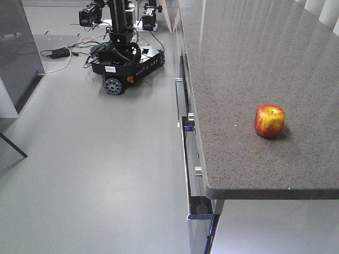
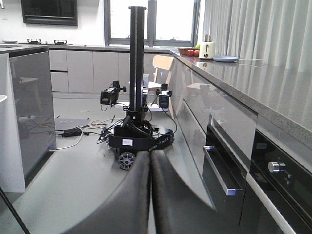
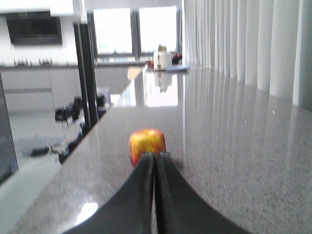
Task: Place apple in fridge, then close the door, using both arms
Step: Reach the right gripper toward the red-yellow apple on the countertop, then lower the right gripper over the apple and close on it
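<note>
- Straight ahead of the right gripper [image 3: 155, 156], just beyond its tips and a touch left of its centre line: the apple [image 3: 147, 146], apart from the fingers, untouched.
- Clenched on that side, fingers pressed flat together with nothing between them; needs opening before any grasp, by this reading.
- Likewise clenched and empty, the left gripper [image 2: 149, 158], low beside the drawer fronts [image 2: 222, 170] and facing along the floor [image 1: 79, 174]; only distant fruit in that view, so the right arm judged the nearer.
- Round, so no long axis to line up with; upright, stem dimple on top.
- Resting on the grey speckled countertop [image 1: 238, 63], towards its near end, well right of the edge above the drawers; flat, glossy, likely to let a nudged fruit roll.
- Around: curtains [image 3: 253, 44] along the right, a wheeled robot base [image 1: 124, 63] with cables far left, and nearer on the left a tall dark grey face, probably the fridge [image 1: 16, 47]; door position impossible to tell.
</note>
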{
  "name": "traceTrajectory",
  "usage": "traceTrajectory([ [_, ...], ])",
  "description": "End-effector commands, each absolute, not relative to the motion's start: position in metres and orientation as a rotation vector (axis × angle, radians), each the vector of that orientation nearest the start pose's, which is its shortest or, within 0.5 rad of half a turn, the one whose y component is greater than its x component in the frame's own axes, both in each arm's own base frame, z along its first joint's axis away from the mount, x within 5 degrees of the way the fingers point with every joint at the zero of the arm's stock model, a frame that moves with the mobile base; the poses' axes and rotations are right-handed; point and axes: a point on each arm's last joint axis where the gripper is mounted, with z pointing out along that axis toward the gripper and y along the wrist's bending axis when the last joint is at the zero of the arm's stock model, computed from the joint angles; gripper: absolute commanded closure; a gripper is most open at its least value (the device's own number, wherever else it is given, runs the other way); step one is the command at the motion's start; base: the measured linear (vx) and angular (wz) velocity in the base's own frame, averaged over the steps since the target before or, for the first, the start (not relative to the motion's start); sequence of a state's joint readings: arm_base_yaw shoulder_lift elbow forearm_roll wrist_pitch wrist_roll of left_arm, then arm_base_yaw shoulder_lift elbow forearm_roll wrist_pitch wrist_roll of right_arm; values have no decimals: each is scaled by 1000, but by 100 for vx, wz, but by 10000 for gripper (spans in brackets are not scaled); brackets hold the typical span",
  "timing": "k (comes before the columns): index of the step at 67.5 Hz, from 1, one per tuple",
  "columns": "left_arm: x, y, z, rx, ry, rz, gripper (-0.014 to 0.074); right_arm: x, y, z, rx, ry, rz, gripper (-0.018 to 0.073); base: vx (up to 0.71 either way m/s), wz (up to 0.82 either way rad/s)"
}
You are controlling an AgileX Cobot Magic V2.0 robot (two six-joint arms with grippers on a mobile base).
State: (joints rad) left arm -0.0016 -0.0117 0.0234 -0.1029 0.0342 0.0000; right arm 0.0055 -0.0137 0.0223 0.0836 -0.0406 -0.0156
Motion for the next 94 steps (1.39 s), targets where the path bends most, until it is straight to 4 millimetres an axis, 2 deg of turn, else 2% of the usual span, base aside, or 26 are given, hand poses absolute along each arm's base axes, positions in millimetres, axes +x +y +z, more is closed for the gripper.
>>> traceTrajectory([
  [1,56,0,202,-90,1461,-92,602,49,-1,248,73,1268,75,561,0,0],
  [7,56,0,202,-90,1461,-92,602,46,-1,277,65,1276,77,561,0,0],
  [16,56,0,202,-90,1461,-92,602,49,1,319,17,1412,49,561,0,0],
  [29,56,0,202,-90,1461,-92,602,69,5,352,-10,1714,71,561,0,0],
  [37,56,0,202,-90,1461,-92,602,88,6,359,-19,1875,80,561,0,0],
  [52,56,0,202,-90,1461,-92,602,126,6,356,-58,2037,61,542,0,0],
  [59,56,0,202,-90,1461,-92,602,147,7,356,-56,2116,73,464,0,0],
  [63,56,0,202,-90,1461,-92,602,160,8,357,-57,2157,94,388,0,0],
  [75,56,0,202,-90,1461,-92,602,199,12,353,-66,2242,153,77,0,0],
  [80,56,0,202,-90,1461,-92,602,216,13,351,-64,2269,161,-24,0,0],
  [86,56,0,202,-90,1461,-92,602,240,13,348,-58,2305,171,-110,0,0],
  [94,56,0,202,-90,1461,-92,602,271,13,343,-56,2352,175,-130,0,0],
])
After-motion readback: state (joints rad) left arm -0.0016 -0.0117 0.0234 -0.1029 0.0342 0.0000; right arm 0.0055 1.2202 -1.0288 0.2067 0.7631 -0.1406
